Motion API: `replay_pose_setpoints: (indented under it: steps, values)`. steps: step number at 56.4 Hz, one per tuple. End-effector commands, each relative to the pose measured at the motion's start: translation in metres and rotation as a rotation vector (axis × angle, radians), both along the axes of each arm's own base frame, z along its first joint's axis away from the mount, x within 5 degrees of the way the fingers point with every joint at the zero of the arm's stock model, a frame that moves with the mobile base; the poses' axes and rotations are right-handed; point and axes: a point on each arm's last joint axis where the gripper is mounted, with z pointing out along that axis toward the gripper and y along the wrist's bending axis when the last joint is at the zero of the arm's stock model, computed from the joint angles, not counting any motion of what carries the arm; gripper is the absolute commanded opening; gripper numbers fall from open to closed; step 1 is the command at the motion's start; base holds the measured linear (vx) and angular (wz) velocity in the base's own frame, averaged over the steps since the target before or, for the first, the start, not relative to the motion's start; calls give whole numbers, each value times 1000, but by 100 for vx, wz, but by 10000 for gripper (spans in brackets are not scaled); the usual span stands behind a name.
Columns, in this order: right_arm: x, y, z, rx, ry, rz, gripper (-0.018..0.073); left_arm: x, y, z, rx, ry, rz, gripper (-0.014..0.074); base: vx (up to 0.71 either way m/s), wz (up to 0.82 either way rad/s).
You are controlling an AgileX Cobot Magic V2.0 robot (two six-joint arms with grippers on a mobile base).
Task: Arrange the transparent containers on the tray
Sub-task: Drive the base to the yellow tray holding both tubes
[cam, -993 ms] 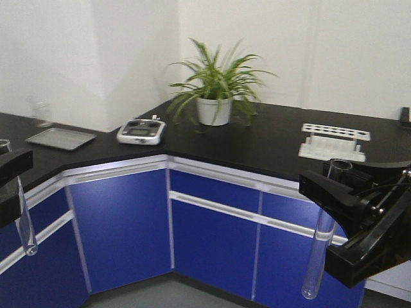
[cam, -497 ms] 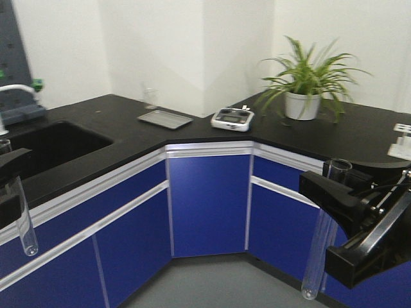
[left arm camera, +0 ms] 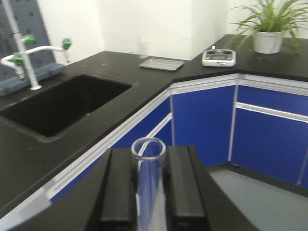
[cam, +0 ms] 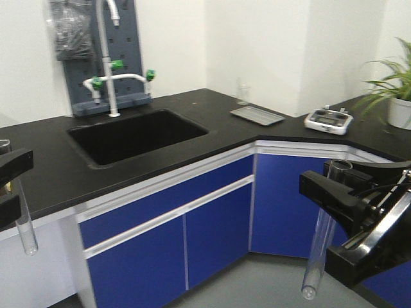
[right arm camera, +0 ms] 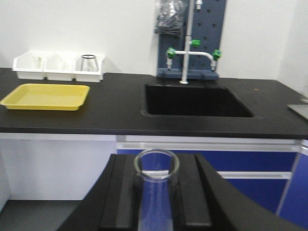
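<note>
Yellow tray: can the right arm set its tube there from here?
Probably not yet: the right gripper, shut on its test tube, hangs short of the counter edge, and the yellow tray lies well off to the left. Nothing stands between.

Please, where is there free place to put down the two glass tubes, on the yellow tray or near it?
The yellow tray is bare inside. The black counter between it and the sink is bare too. Behind the tray it is crowded: white bins stand in a row, a clear beaker at their right end.
</note>
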Motion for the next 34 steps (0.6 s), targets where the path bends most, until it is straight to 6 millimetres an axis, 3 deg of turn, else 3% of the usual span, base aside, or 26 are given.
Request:
replay_pose_setpoints:
  steps: [1,34]
  values:
    - [-3,-4,19,55,-110,-16,-9,-5,0,20,-53,-117,-12,-3,0,43]
    - [-3,-4,19,55,-110,-16,-9,-5,0,20,-53,-117,-12,-3,11,60]
